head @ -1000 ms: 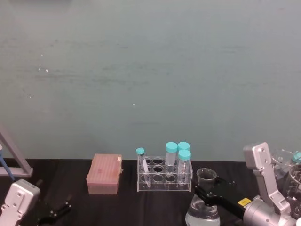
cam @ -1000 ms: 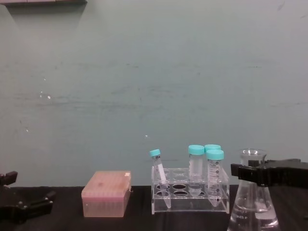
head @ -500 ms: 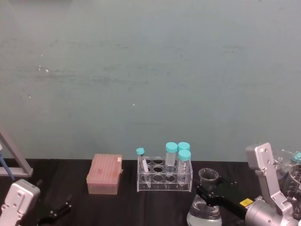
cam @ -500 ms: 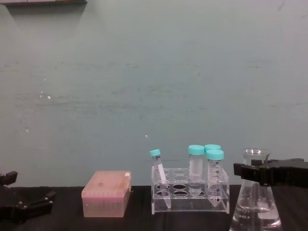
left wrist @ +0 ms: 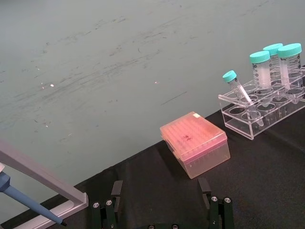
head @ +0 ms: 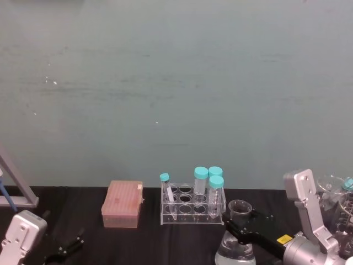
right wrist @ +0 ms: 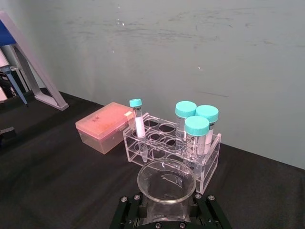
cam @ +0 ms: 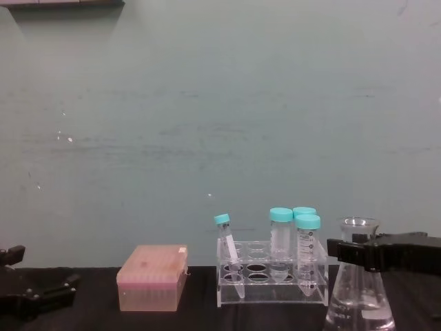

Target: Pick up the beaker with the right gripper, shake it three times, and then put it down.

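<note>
1. The right gripper (cam: pixel 342 249) is clamping the neck of the beaker (cam: pixel 360 293), its jaws closed on the glass just under the flared rim; the head view shows the same hold from above, the right gripper (head: pixel 236 227) reaching in from the right edge.
2. The beaker (head: pixel 237 238) is sitting at the right front of the dark surface (head: pixel 149 243), just in front and to the right of the tube rack (head: pixel 192 208), upright, with clear liquid pooling in its wide base.
3. Whether its base is touching the surface or hanging just above it cannot be told, since the bottom is running off the lower edge in both views.
4. Judging from the nearly still hold on the neck, the shaking step is over or ending; how many shakes are done cannot be read from here.
5. The next move is calling for a controlled set-down and release that are keeping the beaker upright so the liquid is not slopping out, and clear of the capped tubes (cam: pixel 308 241) close by.
6. The left gripper (cam: pixel 41 296) is resting parked low at the left, jaws open and holding nothing, near the pink box (cam: pixel 153 277).
</note>
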Controlling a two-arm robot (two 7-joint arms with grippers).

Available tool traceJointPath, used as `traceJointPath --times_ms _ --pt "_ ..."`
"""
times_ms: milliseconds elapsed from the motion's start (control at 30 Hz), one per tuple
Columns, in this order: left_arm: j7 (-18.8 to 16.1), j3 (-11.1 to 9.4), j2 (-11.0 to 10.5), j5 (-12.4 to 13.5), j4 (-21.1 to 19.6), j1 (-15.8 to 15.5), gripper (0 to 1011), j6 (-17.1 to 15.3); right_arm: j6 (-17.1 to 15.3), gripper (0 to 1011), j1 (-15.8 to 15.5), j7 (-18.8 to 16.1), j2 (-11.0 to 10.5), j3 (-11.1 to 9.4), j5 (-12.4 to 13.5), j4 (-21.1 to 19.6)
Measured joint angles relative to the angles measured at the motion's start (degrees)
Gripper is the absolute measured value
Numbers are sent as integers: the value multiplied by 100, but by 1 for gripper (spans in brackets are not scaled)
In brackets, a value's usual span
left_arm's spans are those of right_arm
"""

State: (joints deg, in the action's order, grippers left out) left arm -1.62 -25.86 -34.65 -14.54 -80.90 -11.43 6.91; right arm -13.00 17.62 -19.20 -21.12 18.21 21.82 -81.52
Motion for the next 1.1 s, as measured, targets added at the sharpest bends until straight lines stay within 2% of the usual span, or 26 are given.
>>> traceJointPath --times_ms 1100 --pt "0 0 0 0 0 0 1000 0 13 450 104 -25 68 44 -20 167"
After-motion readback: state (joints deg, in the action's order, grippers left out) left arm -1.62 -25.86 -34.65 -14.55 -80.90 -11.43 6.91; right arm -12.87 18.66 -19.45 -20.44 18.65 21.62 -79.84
